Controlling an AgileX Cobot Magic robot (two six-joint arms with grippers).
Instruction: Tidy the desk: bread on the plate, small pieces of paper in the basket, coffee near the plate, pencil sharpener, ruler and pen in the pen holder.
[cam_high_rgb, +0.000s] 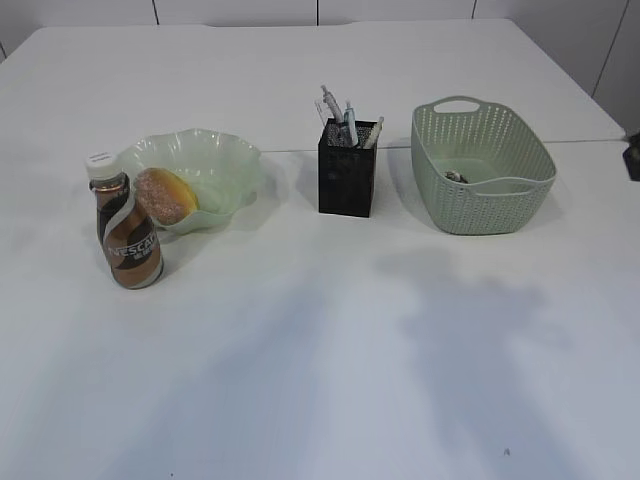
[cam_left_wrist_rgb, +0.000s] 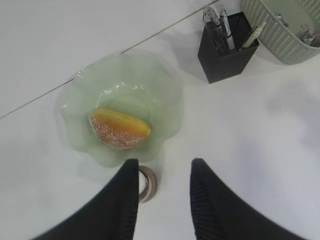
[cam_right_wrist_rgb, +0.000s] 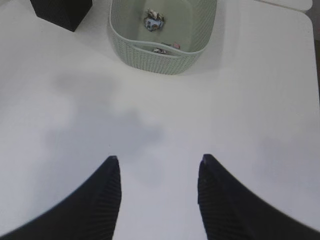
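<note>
Plain white desk tabletop (cam_high_rgb: 320, 330), grey shadow blotches on it. Pale green translucent wavy-rimmed plate (cam_high_rgb: 225, 160) holds the golden-brown oval bread bun (cam_high_rgb: 166, 195), white sugar speckle, yellower seam. Beside the plate: brown Nescafe coffee bottle (cam_high_rgb: 128, 238), brown-and-white swirl label, cream-white cap. Right of the plate: black square mesh pen holder (cam_high_rgb: 347, 180); then pale green woven-look plastic basket (cam_high_rgb: 485, 190), multicoloured paper scraps (cam_right_wrist_rgb: 153, 17) inside.

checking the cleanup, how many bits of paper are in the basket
2 visible. In the basket, one crumpled paper lies near the far wall and another paper sits against the near wall. More may be hidden behind that wall.
</note>
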